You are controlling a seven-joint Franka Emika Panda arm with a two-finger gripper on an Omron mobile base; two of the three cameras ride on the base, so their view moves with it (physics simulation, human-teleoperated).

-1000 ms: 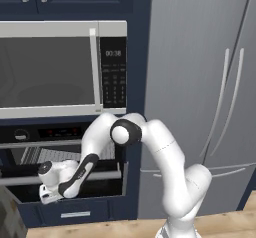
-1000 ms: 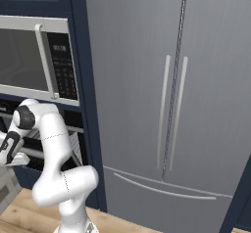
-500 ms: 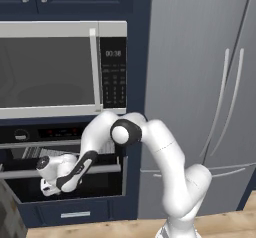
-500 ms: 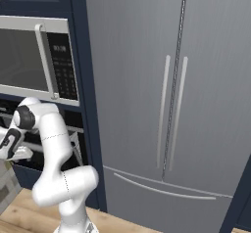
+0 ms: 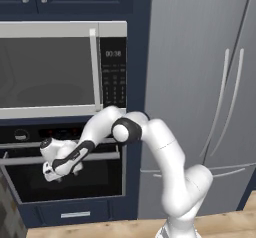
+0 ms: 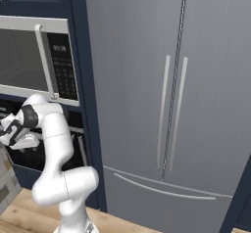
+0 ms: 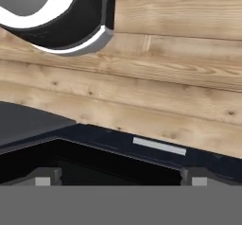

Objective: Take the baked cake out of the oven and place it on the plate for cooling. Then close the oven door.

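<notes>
Oven [image 5: 30,182] sits low left in the left base view, under the microwave [image 5: 47,69]; door looks shut or nearly so, dark glass facing out, a silver bar [image 5: 100,157] crossing its front.

Gripper [image 5: 50,173] is in front of the oven door, left of the arm's elbow, pointing downward. In the hand view both finger tips [image 7: 43,177] stand far apart at the bottom corners, nothing between them: jaws wide, holding nothing. Between and beyond the tips: the dark oven edge, a navy drawer front with one small silver pull [image 7: 159,146], then wood floor [image 7: 179,87].

Right base view: gripper [image 6: 11,135] at the far left edge, against the oven front [image 6: 34,156].

Counts: one microwave, one oven, one fridge [image 6: 166,95] with two long vertical handles and one curved lower handle, two cabinet handles top left.

Writing: microwave display [image 5: 113,54] reads 00:38. Keypad labels illegible.
</notes>
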